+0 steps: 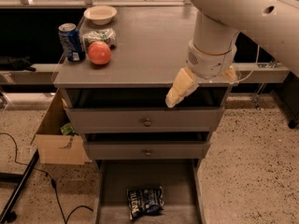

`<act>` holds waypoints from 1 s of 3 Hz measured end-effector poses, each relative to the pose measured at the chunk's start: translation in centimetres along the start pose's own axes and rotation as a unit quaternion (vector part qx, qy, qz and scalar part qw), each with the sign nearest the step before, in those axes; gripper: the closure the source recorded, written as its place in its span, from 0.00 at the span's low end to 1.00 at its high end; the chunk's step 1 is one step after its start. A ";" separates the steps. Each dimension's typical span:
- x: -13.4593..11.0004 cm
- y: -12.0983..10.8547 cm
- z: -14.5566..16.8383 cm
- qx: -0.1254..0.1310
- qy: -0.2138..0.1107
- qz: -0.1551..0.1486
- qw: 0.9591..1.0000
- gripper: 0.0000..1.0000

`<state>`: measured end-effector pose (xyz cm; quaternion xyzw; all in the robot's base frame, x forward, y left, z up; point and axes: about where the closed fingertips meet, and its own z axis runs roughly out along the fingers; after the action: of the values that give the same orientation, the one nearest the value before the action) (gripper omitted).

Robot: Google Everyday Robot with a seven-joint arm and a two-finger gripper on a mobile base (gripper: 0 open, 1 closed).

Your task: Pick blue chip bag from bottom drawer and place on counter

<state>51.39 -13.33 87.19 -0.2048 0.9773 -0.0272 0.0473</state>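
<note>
1. One gripper (201, 87) hangs at the front edge of the counter (149, 45), right of centre; its pale fingers (180, 88) stand spread apart and hold nothing.
2. Locate the blue chip bag (145, 201): it lies crumpled on the floor of the bottom drawer (112, 181), near the front (this drawer is pulled out, so you can reach in from above).
3. Expect a long descent past both upper drawers (145, 121).
4. Plan placement on the counter's bare right half, well apart from the soda can (71, 42).
</note>
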 end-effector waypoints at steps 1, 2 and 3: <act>-1.8 0.6 0.0 -0.007 -0.014 -0.011 1.000 0.00; -3.0 2.2 2.8 -0.042 -0.004 -0.034 0.998 0.00; -0.9 4.4 5.6 -0.079 0.012 -0.042 0.996 0.00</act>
<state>50.98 -9.11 81.37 -0.2482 0.9674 0.0461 0.0179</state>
